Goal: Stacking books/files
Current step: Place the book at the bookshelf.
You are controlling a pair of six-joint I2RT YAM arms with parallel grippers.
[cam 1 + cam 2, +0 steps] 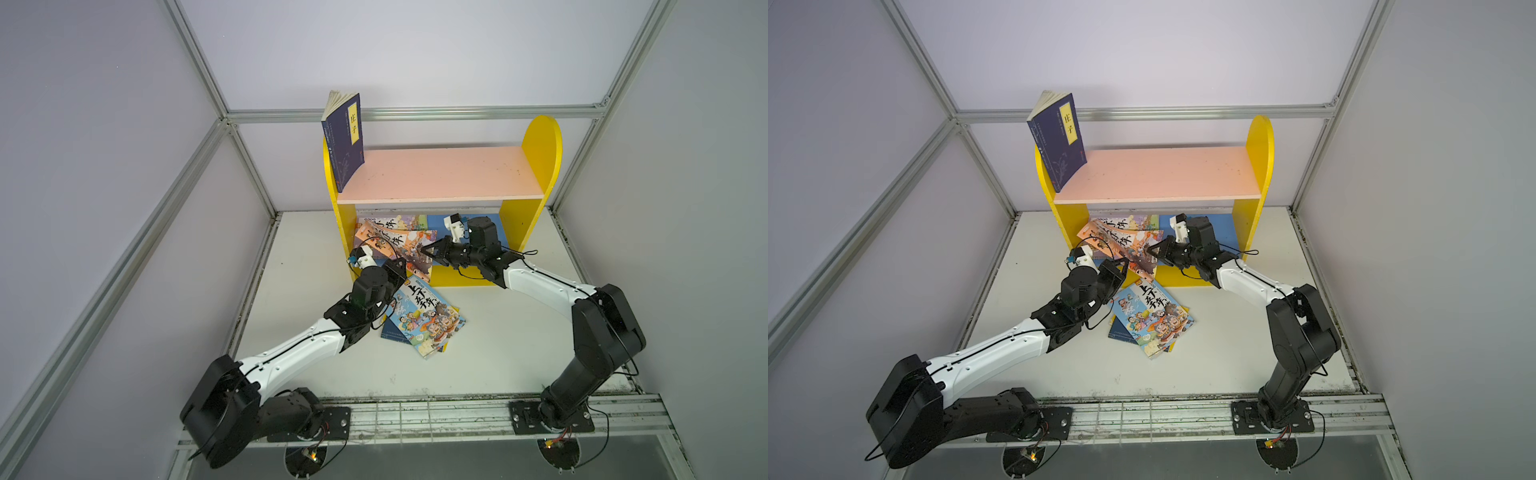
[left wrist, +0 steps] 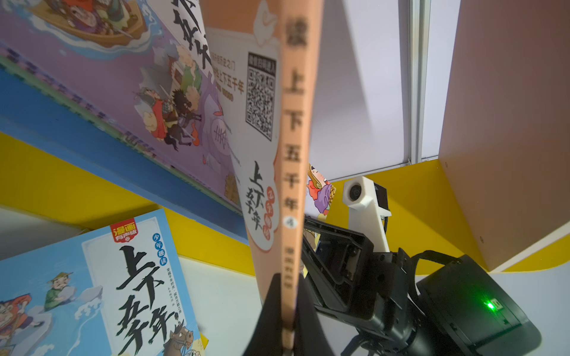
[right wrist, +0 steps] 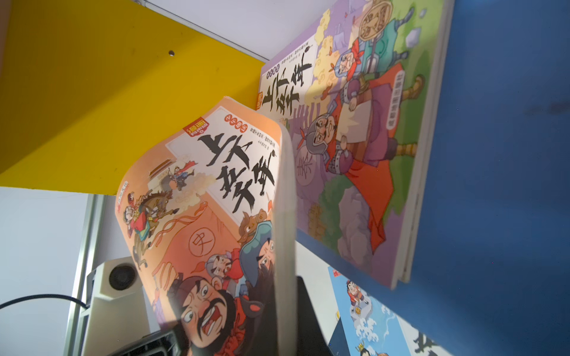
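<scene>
In the middle of the frame, the orange book (image 1: 411, 245) is held up at the shelf's (image 1: 515, 232) front, clamped by the left gripper (image 1: 400, 265) and the right gripper (image 1: 427, 251), and could be bent or torn if pulled two ways.

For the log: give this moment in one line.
left gripper: shut on orange book | right gripper: shut on orange book | purple book: on lower shelf
</scene>
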